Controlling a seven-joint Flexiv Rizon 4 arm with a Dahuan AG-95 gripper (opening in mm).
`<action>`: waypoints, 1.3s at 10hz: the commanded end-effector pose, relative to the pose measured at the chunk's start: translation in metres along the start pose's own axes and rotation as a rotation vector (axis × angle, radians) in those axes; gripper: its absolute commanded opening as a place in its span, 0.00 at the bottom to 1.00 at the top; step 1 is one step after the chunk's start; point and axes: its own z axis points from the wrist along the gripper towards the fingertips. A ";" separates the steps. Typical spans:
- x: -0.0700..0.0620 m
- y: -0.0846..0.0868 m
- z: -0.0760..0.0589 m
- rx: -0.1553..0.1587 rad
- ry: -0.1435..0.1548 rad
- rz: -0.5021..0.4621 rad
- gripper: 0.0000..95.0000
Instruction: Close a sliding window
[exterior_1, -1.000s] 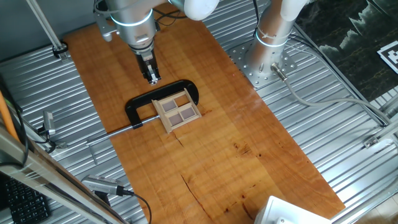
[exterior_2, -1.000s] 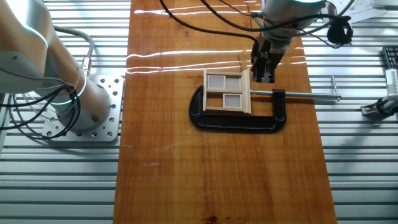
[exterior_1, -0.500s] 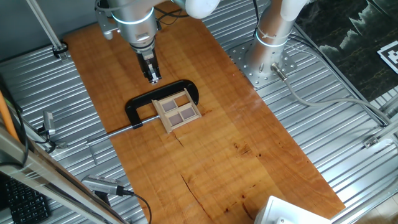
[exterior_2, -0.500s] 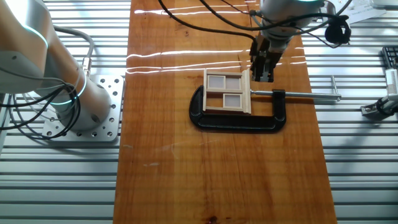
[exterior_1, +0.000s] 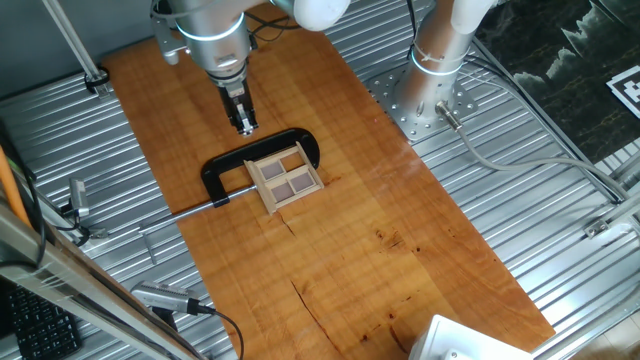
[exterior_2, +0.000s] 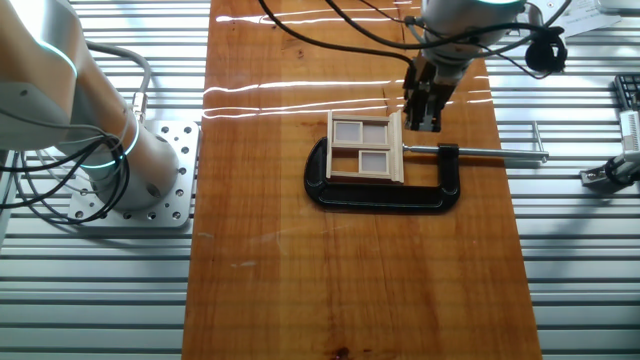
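We saw the small light wooden sliding window (exterior_1: 287, 177) (exterior_2: 366, 148) with brownish-grey panes lying inside a black C-shaped metal clamp (exterior_1: 256, 160) (exterior_2: 385, 192) on the glossy, grained wooden bench (exterior_1: 380, 250) (exterior_2: 350, 280), toward its far end. Our claw (exterior_1: 246, 126) (exterior_2: 423, 124) hung just beside the frame's edge, fingers close together, gripping nothing. Open board spread out nearer us.

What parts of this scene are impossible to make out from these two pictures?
- Whether the sliding window is fully shut: the panes are too small to judge.
- The black clamp's far bar, hidden behind the window in the other fixed view.
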 end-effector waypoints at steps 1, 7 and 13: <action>-0.002 0.001 -0.002 0.002 0.003 -0.004 0.00; 0.017 -0.001 0.018 0.001 -0.017 0.020 0.00; 0.034 0.016 0.075 0.007 -0.042 0.031 0.00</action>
